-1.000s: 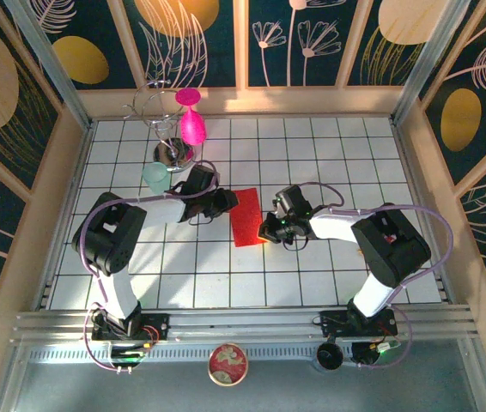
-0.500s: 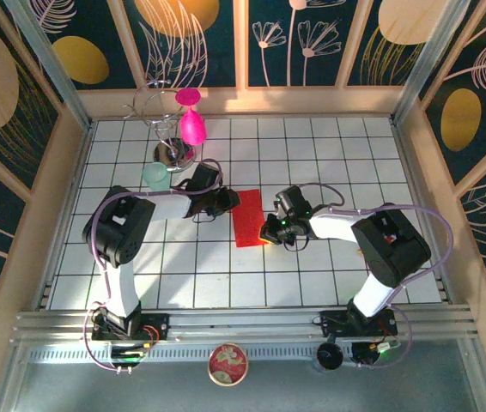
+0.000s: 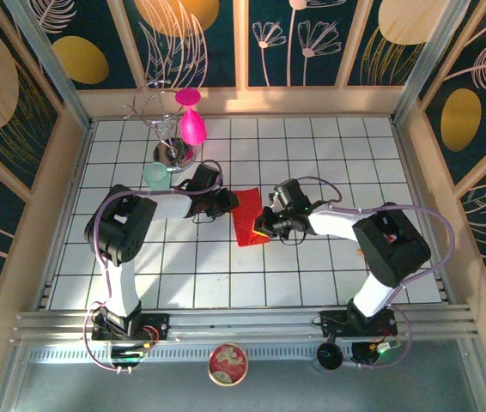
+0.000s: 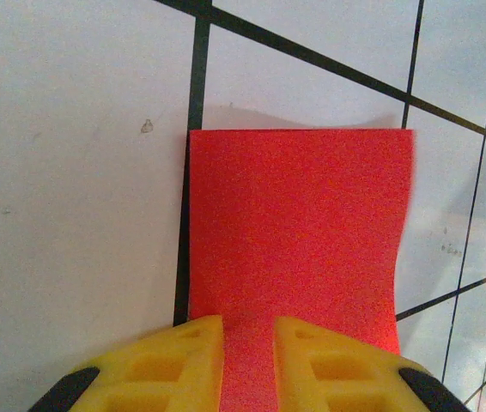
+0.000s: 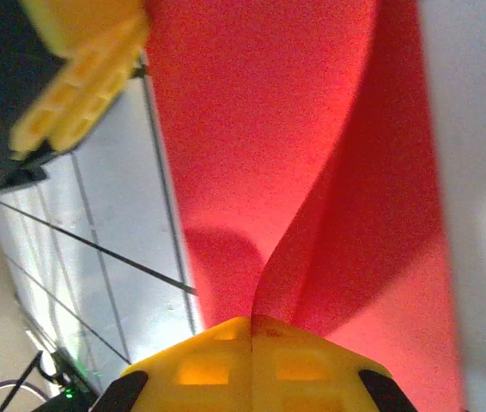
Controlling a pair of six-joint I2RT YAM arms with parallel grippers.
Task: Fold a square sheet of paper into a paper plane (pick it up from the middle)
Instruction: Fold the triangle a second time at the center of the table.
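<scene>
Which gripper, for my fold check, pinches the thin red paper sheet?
The right gripper: shut on the red paper sheet's raised edge; the left gripper stands open over it.

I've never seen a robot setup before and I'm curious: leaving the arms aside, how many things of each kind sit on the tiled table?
Red paper sheet: 1
Magenta goblet: 1
Pale green cup: 1
Chrome wire stand: 1
Small orange thing, mostly hidden under the right arm: 1
Total: 5
</scene>
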